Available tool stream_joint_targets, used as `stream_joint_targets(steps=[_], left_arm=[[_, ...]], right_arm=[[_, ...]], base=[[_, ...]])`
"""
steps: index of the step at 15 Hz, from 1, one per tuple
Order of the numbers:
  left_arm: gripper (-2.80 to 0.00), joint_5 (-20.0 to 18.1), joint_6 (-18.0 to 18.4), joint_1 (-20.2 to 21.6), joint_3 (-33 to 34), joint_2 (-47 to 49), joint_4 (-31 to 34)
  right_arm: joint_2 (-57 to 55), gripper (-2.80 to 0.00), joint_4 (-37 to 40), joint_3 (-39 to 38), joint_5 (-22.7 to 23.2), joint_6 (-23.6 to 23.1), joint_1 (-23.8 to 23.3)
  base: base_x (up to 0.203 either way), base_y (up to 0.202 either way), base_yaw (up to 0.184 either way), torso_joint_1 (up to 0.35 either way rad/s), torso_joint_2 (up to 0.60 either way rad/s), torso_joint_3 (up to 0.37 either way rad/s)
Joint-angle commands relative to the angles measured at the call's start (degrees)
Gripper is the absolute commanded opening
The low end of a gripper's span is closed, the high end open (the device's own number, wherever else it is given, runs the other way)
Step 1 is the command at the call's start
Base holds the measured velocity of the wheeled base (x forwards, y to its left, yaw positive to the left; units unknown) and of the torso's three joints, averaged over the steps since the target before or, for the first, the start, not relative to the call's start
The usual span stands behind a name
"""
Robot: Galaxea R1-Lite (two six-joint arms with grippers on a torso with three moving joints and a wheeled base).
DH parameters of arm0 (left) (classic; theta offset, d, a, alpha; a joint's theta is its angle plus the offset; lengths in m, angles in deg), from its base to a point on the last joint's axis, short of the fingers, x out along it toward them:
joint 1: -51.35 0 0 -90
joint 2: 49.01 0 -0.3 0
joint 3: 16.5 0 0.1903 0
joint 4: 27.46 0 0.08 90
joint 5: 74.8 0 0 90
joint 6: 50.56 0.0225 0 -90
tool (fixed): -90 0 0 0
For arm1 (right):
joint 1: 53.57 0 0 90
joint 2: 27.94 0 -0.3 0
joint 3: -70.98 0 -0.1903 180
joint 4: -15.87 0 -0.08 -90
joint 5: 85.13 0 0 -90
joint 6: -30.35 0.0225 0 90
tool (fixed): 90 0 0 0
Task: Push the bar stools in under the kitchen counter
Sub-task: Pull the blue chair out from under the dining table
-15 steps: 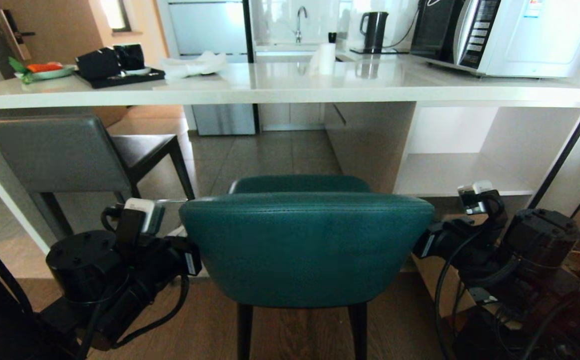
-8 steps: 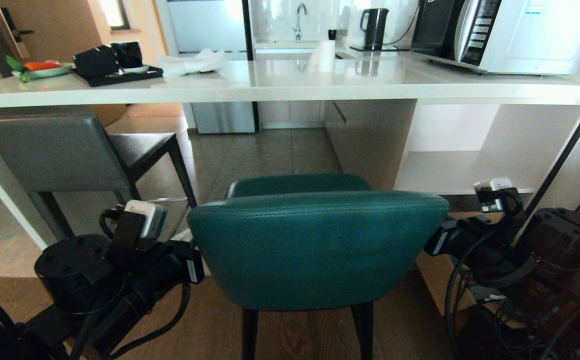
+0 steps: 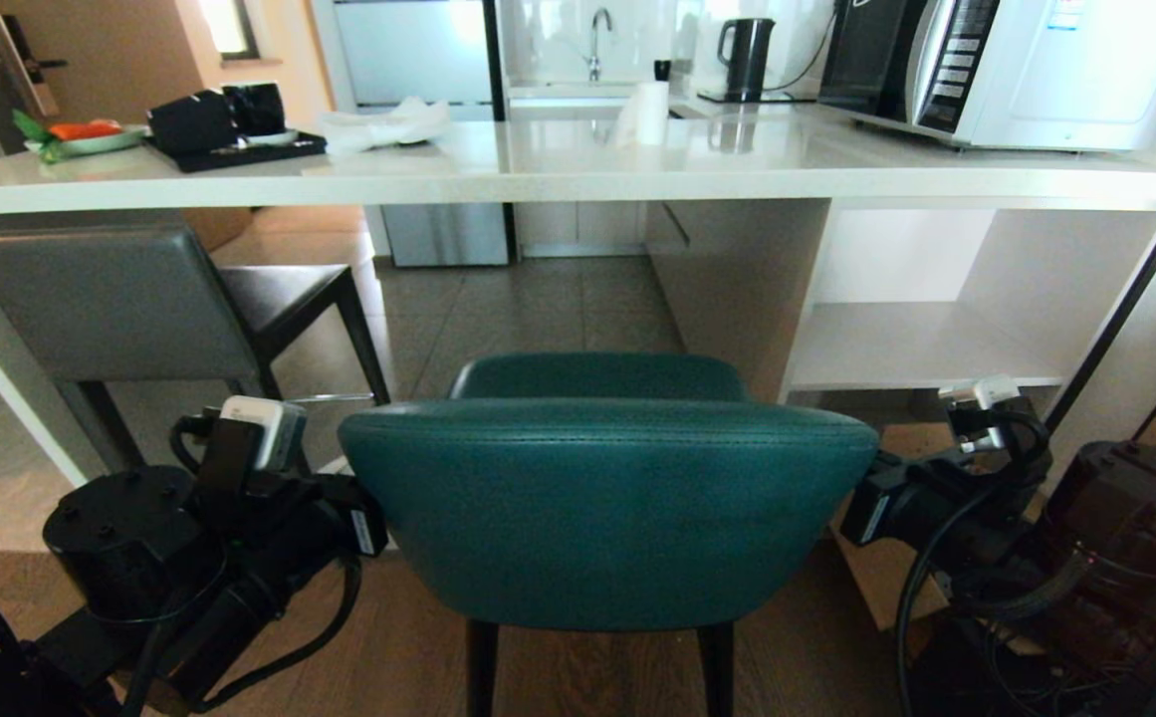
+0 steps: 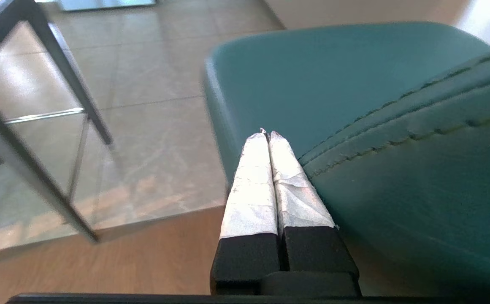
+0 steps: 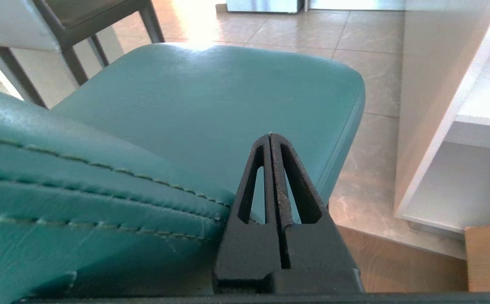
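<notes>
The teal bar stool [image 3: 605, 508] stands at lower centre, short of the white desk [image 3: 578, 169], bracketed by the left pincer [image 4: 269, 136] and right pincer [image 5: 270, 137], both pressed together and empty. An uneven shove could skew it toward the white panel leg [image 3: 737, 289] at centre right, while the grey stool [image 3: 129, 299] sits at left, partly under the desk.

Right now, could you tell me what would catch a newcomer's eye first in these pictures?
The teal bar stool fills the middle foreground, its rounded back toward the camera, flanked by the shut left gripper and shut right gripper at either side of the back. Ahead runs the white kitchen counter, with a grey bar stool partly under it at left and a microwave on top at right.
</notes>
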Motion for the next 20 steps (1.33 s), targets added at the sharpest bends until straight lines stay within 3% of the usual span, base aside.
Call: stream_joint_targets(steps=[1, 9, 16, 20], left_arm=[[-2.80, 0.14, 0.07, 0.08, 0.63, 0.35, 0.26], [-2.80, 0.05, -0.13, -2.24, 5.48, -1.03, 0.26], [-2.80, 0.06, -0.25, 2.87, 5.25, -1.27, 0.26], [-2.80, -0.03, -0.16, 2.76, 5.26, -1.27, 0.26]], right_arm=[[-0.15, -2.80, -0.07, -0.07, 0.22, 0.13, 0.13], [-1.48, -2.80, -0.07, -1.18, 0.38, 0.30, -1.24], [-1.43, -2.80, -0.07, -0.47, 0.38, 0.43, -3.66], [-1.37, -2.80, -0.07, -0.34, 0.87, 0.56, -8.97]], base=[[0.000, 0.000, 0.000, 0.000, 0.00, 0.000], [0.000, 0.000, 0.000, 0.000, 0.00, 0.000], [0.000, 0.000, 0.000, 0.000, 0.00, 0.000], [0.000, 0.000, 0.000, 0.000, 0.00, 0.000]])
